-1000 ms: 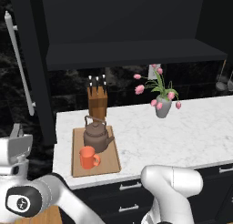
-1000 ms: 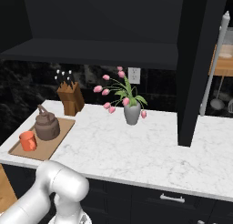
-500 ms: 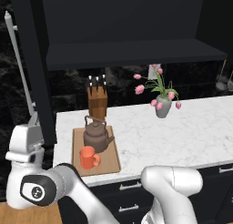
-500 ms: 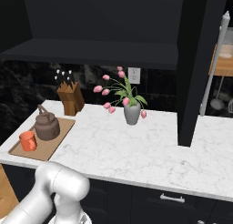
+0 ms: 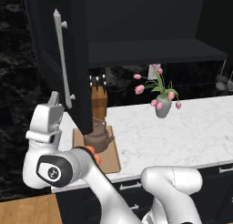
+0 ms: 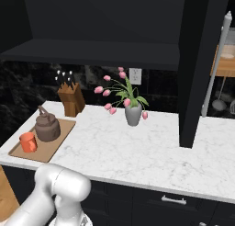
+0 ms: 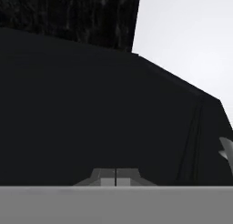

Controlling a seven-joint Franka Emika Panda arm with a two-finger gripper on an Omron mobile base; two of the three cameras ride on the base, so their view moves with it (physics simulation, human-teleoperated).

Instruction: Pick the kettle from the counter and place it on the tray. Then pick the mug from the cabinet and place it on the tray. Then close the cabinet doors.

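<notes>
The dark-brown kettle [image 6: 47, 127] and the orange mug [image 6: 28, 141] both stand on the wooden tray [image 6: 60, 131] at the counter's [image 6: 151, 151] left end. In the left base view the kettle [image 5: 97, 137] is half hidden by the left cabinet door [image 5: 75, 50], which stands partly swung in, its silver handle [image 5: 61, 59] facing outward. My gripper [image 5: 54, 100] is shut and empty, pressed against that door's outer face just left of the handle's lower end. In the hand view the fingertips [image 7: 108, 177] meet in front of the dark panel. The right door [image 6: 198, 69] stands open.
A wooden knife block [image 6: 70, 99] stands behind the tray, and a grey vase of pink tulips [image 6: 132, 113] at the counter's middle. The open cabinet's shelf [image 6: 105, 53] hangs above. Dark drawers [image 6: 174, 202] run below the counter.
The left door has swung rightward toward the cabinet. My gripper has risen and moved right along with it, staying against the door's outer face.
</notes>
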